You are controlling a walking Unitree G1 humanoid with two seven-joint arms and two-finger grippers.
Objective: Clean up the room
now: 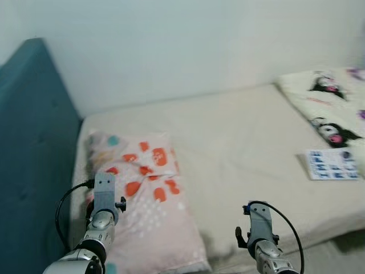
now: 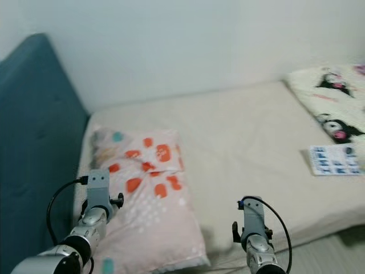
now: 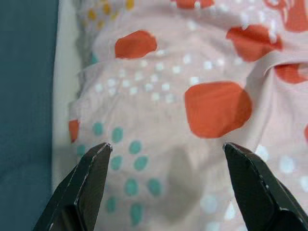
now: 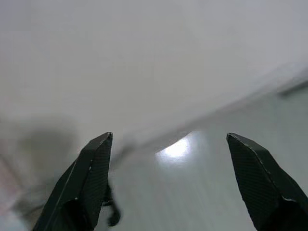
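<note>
Nearest, left pincer [image 3: 166, 180] spread wide, empty, hovering just over the near end of one pillow [image 1: 145, 200]. Right pincer [image 4: 168, 178] likewise wide open, holding nothing, above the bed's [image 1: 239, 142] near edge, floor showing beyond. Pillow directly ahead of and beneath the left pincer, long axis running away from the robot beside the headboard [image 1: 34, 148]; left arm clearly nearer. Farther right, one booklet [image 1: 332, 164] flat on the mattress, well apart from both pincers. Farthest, one blanket [image 1: 328, 103] bunched at the right corner.
</note>
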